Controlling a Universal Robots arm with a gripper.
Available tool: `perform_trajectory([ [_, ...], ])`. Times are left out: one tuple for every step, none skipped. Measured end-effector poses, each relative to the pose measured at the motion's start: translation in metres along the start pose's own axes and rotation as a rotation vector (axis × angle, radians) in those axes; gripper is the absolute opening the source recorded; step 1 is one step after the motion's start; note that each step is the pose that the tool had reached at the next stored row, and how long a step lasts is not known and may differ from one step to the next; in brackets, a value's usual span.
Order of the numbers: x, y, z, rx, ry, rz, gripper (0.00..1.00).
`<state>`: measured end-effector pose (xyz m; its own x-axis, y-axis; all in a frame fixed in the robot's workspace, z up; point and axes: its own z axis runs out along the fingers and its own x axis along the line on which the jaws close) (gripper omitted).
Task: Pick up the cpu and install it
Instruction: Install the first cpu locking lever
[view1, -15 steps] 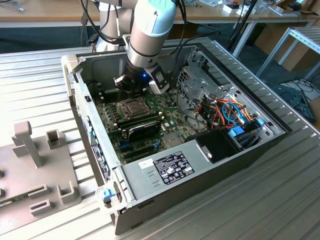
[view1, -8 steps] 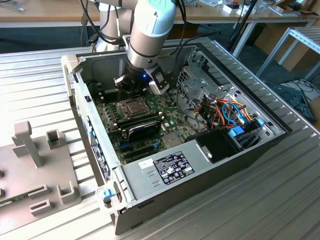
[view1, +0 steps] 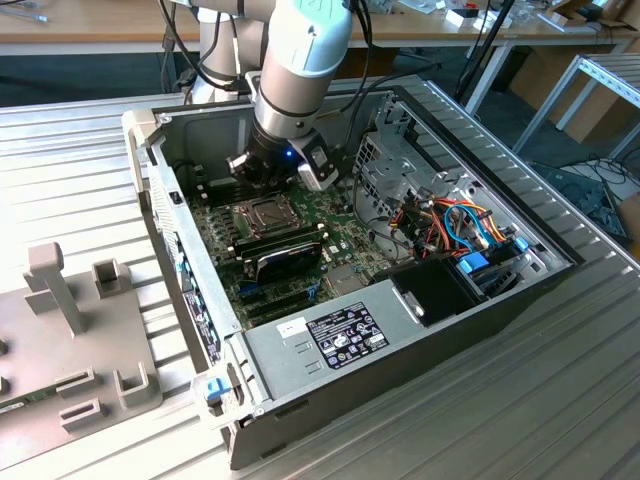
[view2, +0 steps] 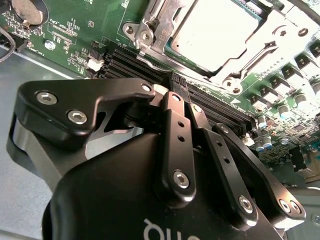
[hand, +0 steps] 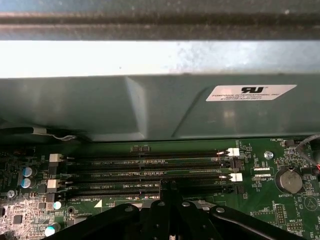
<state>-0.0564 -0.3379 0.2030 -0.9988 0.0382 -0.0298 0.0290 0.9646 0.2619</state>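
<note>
The cpu (view2: 215, 30) is lying flat in the socket frame (view2: 240, 65) on the motherboard (view2: 85, 25), its dull silver top facing up. In the second wrist view the metal frame is surrounding the chip on the sides that show, which suggests the chip is already seated; whether the frame is latched cannot be told. In the exterior view the socket (view1: 262, 212) is sitting towards the rear wall of the computer case (view1: 420, 350), with a black module (view1: 285, 252) just beside it on the side nearer the power supply (view1: 340, 335).

The gripper (view2: 179, 86) is hanging over the memory slots (hand: 145, 176), beside the socket and apart from the chip. Its fingers (view2: 176, 130) are pressed together at the tips and are gripping nothing. The tips are pointing down at the slot rows; contact with them cannot be confirmed. The closed, empty posture fits a chip that is no longer being carried.

In the first wrist view the case wall (hand: 150, 100) is rising directly behind the slots, so the arm (view1: 300, 70) is working close to that edge of the board.
</note>
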Motion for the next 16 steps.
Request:
perform_trajectory([
  [0.0000, -0.0002, 0.0004, 0.0001, 0.0001, 0.000, 0.11],
  [0.0000, -0.0004, 0.0007, 0.0002, 0.0001, 0.000, 0.11],
  [0.0001, -0.0005, 0.0009, 0.0002, 0.0002, 0.000, 0.11],
  [0.0001, -0.0005, 0.0008, 0.0004, 0.0003, 0.000, 0.11],
  [0.0001, -0.0005, 0.0009, 0.0005, 0.0003, 0.000, 0.11],
  [0.0001, -0.0005, 0.0010, 0.0003, 0.0002, 0.000, 0.11],
  [0.0001, -0.0006, 0.0012, 0.0001, 0.0001, 0.000, 0.11],
  [0.0001, -0.0007, 0.0015, 0.0000, 0.0001, 0.000, 0.11],
  [0.0001, -0.0009, 0.0018, 0.0002, 0.0002, 0.000, 0.11],
  [0.0001, -0.0009, 0.0019, 0.0004, 0.0002, 0.000, 0.11],
  [0.0001, -0.0009, 0.0019, 0.0003, 0.0002, 0.000, 0.11],
  [0.0001, -0.0010, 0.0020, 0.0002, 0.0001, 0.000, 0.11],
  [0.0000, -0.0012, 0.0020, -0.0001, 0.0001, 0.000, 0.11],
  [0.0000, -0.0015, 0.0020, 0.0000, 0.0001, 0.000, 0.11],
  [0.0000, -0.0015, 0.0020, 0.0001, 0.0001, 0.000, 0.11],
  [0.0001, -0.0016, 0.0020, 0.0003, 0.0002, 0.000, 0.11],
])
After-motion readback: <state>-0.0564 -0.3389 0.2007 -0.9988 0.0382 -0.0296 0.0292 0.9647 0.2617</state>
